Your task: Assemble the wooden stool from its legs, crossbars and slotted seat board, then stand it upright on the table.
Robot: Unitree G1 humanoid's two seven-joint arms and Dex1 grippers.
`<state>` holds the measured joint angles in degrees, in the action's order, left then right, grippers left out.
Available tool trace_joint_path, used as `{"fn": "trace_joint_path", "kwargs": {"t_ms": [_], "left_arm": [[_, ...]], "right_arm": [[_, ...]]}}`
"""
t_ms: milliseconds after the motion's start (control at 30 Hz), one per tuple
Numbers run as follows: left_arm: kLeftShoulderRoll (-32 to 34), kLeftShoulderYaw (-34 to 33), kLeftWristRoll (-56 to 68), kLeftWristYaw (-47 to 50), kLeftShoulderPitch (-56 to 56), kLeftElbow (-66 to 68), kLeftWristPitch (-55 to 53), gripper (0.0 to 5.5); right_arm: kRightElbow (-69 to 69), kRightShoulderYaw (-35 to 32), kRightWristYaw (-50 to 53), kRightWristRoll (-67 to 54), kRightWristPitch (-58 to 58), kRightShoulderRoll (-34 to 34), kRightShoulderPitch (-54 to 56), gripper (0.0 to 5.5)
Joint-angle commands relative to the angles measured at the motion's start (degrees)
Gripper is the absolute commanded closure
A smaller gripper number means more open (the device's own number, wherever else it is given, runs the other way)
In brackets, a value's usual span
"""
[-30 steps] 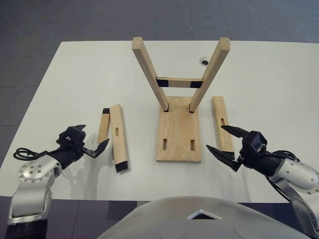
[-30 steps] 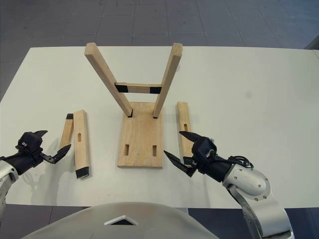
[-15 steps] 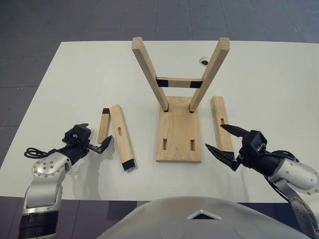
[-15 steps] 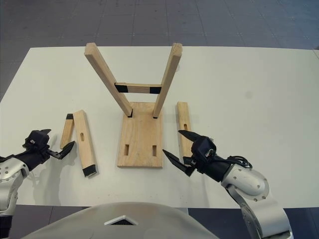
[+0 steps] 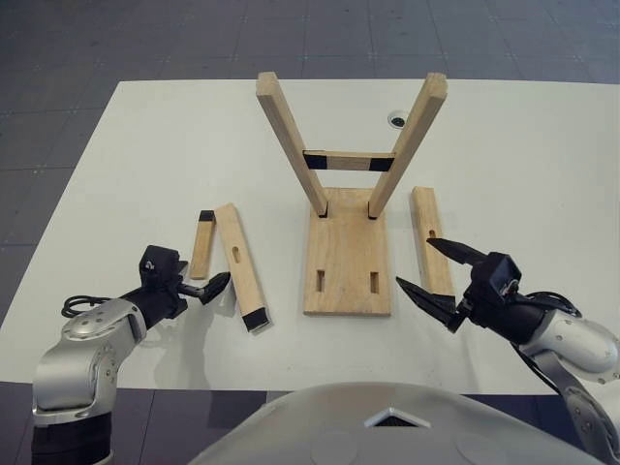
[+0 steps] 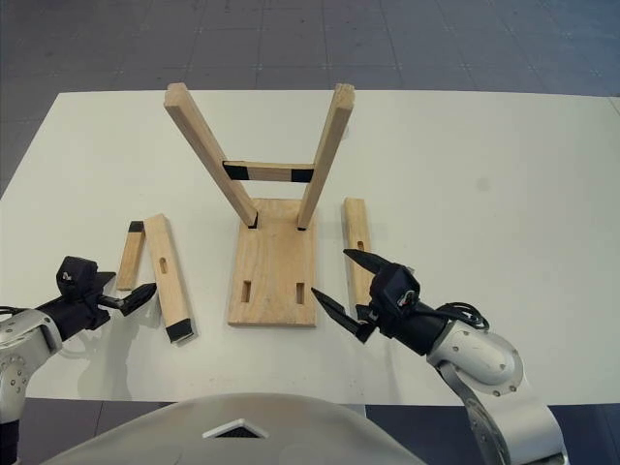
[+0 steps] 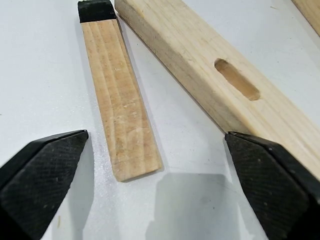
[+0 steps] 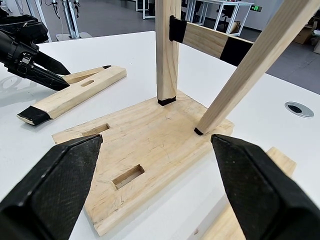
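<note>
Left wrist view: crossbar (image 7: pixel 120 100) end lies inside the spread left pincer (image 7: pixel 156 134).

Two eyes above, two wrists low.
Both eye views look forward and down over the whole table (image 5: pixel 145 145). The left wrist view sits close over a short bar (image 7: pixel 120 100); the right wrist view faces the seat board (image 8: pixel 150 145) from nearby.
</note>
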<state>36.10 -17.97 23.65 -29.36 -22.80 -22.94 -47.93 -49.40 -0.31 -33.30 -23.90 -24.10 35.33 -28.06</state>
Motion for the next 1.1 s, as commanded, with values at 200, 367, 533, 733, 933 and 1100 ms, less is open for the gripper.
{"fn": "trace_joint_path", "kwargs": {"t_ms": [200,367,533,733,933,1100], "left_arm": [[0.4,2.5,-6.1,2.9,-0.6,2.7,3.1,1.07],[-0.1,2.6,-5.9,2.9,-0.4,2.8,3.0,1.91],[-1.0,2.3,-4.0,2.5,0.0,2.9,0.7,2.70],[-1.4,1.8,-2.5,2.7,0.5,3.4,-1.2,3.80],[-1.1,1.7,-2.6,2.7,1.1,4.2,-1.3,4.18],[1.5,-4.7,0.5,-1.4,6.0,10.0,2.2,4.18]], "right_arm": [[-2.1,-0.4,1.0,-1.6,-0.8,-0.5,-0.1,1.45],[-2.4,-0.2,1.5,-1.6,-0.9,-0.6,0.2,1.45],[-3.6,-0.4,2.1,-2.3,-1.6,-0.4,0.4,1.45],[-4.5,-0.5,2.7,-2.9,-2.3,-0.3,1.2,1.45],[-6.4,-1.0,3.5,-3.7,-2.8,-0.2,1.2,1.45],[-6.6,-2.2,4.0,-4.6,-3.0,-0.4,2.4,1.45]]}}
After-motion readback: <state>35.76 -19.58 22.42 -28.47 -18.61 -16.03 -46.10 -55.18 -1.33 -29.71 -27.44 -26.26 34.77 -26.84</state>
